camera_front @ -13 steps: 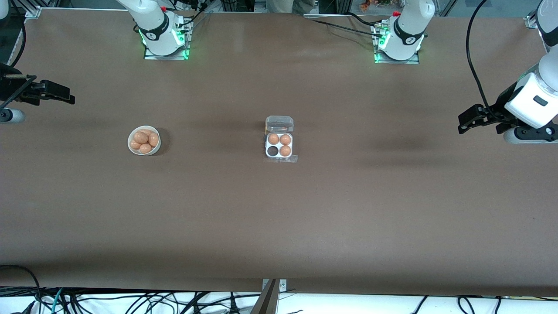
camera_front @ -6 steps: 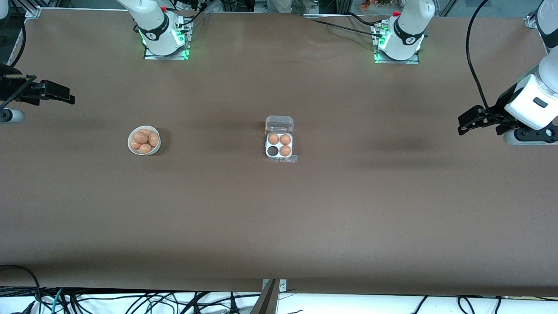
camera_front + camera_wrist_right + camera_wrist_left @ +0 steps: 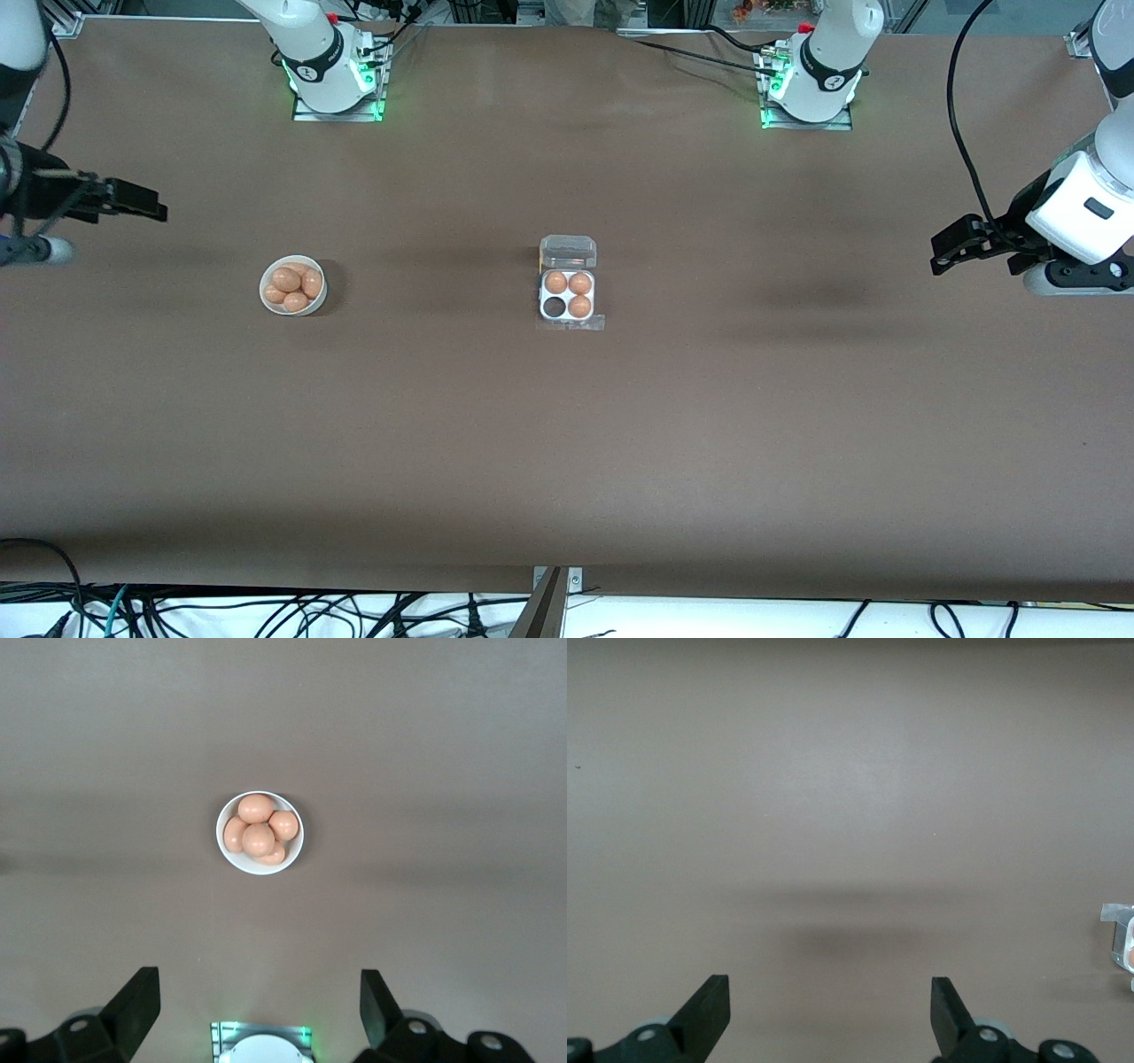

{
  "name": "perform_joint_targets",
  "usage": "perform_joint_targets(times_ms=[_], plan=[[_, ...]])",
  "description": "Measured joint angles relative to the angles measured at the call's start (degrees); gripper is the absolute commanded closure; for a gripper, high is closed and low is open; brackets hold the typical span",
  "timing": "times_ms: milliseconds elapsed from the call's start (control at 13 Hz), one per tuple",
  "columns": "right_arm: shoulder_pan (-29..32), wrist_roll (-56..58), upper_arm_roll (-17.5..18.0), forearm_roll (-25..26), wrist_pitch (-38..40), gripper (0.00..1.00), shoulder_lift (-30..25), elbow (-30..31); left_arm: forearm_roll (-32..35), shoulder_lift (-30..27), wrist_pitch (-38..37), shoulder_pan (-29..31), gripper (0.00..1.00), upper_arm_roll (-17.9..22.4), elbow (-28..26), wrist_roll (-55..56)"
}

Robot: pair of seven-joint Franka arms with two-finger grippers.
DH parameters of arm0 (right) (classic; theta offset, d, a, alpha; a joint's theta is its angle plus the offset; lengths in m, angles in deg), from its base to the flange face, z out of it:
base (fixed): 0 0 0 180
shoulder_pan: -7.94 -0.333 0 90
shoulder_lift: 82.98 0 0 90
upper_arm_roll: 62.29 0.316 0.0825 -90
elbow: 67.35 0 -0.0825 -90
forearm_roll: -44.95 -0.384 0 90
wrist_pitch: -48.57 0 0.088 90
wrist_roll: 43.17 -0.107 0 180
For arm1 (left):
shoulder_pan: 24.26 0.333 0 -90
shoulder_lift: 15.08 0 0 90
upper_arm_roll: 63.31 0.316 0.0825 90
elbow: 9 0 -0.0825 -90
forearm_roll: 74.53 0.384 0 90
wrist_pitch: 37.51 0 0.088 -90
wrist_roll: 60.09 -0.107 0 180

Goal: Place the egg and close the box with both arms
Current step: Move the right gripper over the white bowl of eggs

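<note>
Start step: hovering w/ right gripper [image 3: 146, 211] near white round bowl [image 3: 292, 285] of orange-brown eggs [image 3: 259, 838], jaws apart, both grippers; left gripper [image 3: 952, 241] waiting. Next, I reckon: pick one egg for clear-plastic box [image 3: 567, 301].

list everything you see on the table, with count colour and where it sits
box: one, clear plastic, lid open, mid-table between the two arms' ends
eggs in the box: three, orange-brown; the fourth cell, nearest the front camera on the right arm's side, is empty
bowl: one, white, round, toward the right arm's end of the table
eggs in the bowl: about five, orange-brown, heaped
table: one, brown
cables: several, black, along the table's edge nearest the front camera
right gripper: black, open, empty, over the right arm's end of the table
left gripper: black, open, empty, over the left arm's end, waiting
</note>
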Motion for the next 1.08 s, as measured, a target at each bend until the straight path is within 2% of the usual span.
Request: perform_joint_targets(times_ms=[615,1077], plan=[[-0.08,-0.16,2.27,-0.03,-24.92,0.01,0.24,22.13,0.0,0.27,0.0,0.17,0.0,0.12,0.82,0.0],[-0.11,-0.26,2.98,-0.03,-39.77,0.01,2.71,32.3,0.0,0.61,0.0,0.04,0.0,0.05,1.14,0.0]])
